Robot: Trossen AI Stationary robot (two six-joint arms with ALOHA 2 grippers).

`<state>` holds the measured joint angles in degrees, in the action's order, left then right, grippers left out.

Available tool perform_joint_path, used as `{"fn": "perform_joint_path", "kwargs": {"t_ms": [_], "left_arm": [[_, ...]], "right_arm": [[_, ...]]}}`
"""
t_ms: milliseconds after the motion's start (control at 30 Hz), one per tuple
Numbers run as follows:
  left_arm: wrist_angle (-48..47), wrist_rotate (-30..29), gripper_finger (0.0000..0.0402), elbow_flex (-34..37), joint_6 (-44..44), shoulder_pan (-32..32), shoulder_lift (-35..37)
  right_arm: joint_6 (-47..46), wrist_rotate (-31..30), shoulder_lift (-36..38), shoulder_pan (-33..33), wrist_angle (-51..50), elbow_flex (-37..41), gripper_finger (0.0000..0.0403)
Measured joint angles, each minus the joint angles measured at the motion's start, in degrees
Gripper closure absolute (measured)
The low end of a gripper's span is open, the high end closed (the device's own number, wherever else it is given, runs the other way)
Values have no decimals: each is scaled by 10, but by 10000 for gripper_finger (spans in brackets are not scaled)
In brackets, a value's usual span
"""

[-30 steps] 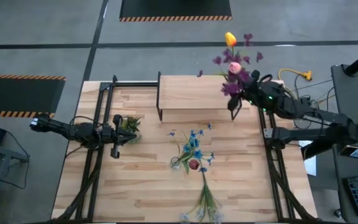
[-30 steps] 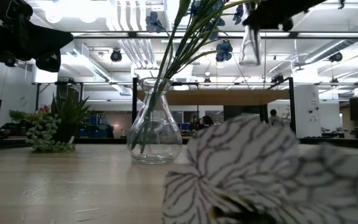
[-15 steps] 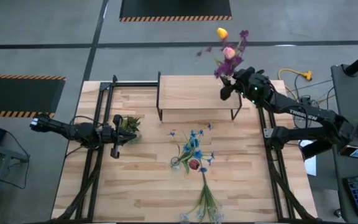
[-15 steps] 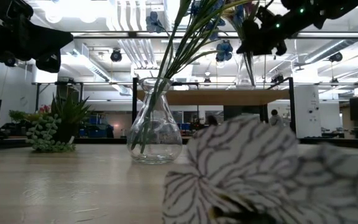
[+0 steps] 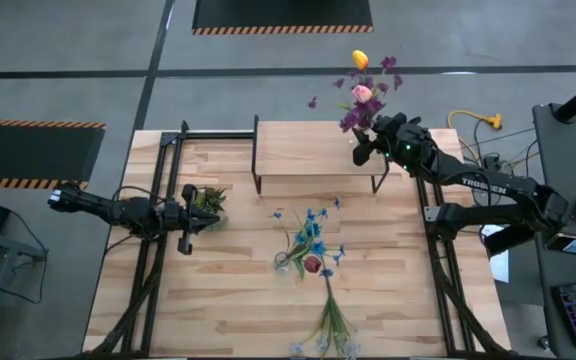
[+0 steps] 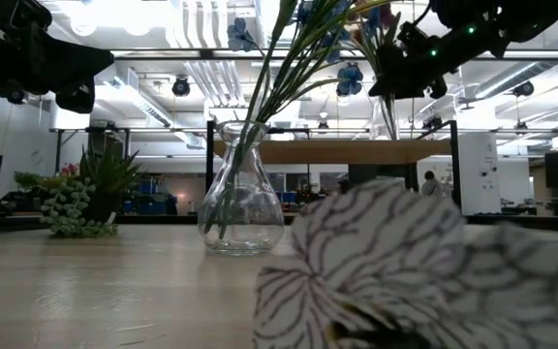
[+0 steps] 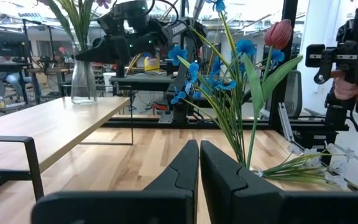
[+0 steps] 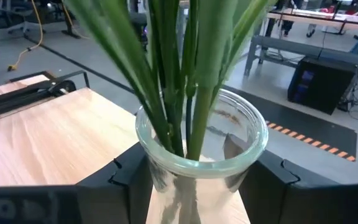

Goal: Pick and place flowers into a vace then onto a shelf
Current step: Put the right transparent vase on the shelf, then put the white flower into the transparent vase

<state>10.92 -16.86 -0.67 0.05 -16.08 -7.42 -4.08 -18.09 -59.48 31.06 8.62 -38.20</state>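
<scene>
My right hand (image 5: 366,146) grips a clear glass vase (image 8: 199,151) around its neck, one finger (image 8: 107,186) on each side; pink, yellow and purple flowers (image 5: 366,90) rise from it past the far edge of the shelf (image 5: 313,148); the vase sits at the shelf's right end, just under my hand, with bare wooden shelf top stretching away to my left; white lettering on my right forearm (image 5: 489,184) reads "TROSSEN"; my left hand (image 5: 190,222) waits clenched and empty over the surface (image 5: 238,300), just beside a small potted plant (image 5: 208,199); a second vase of blue flowers (image 5: 310,240) stands mid-surface, well apart from both hands; loose stems (image 5: 330,325) lie near the front edge.
</scene>
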Motion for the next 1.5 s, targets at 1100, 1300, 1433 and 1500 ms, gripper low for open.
{"fn": "perform_joint_path", "kwargs": {"t_ms": [1100, 1300, 1433, 1500], "left_arm": [[0, 0, 402, 0, 0, 0, 0], [0, 0, 402, 0, 0, 0, 0], [0, 0, 402, 0, 0, 0, 0], [0, 0, 402, 0, 0, 0, 0]], "right_arm": [[33, 51, 104, -10, -89, -32, 90], [43, 51, 194, -47, -123, -34, 100], [37, 84, 233, -80, -162, -33, 106], [22, 134, 246, -101, -177, -31, 108]]}}
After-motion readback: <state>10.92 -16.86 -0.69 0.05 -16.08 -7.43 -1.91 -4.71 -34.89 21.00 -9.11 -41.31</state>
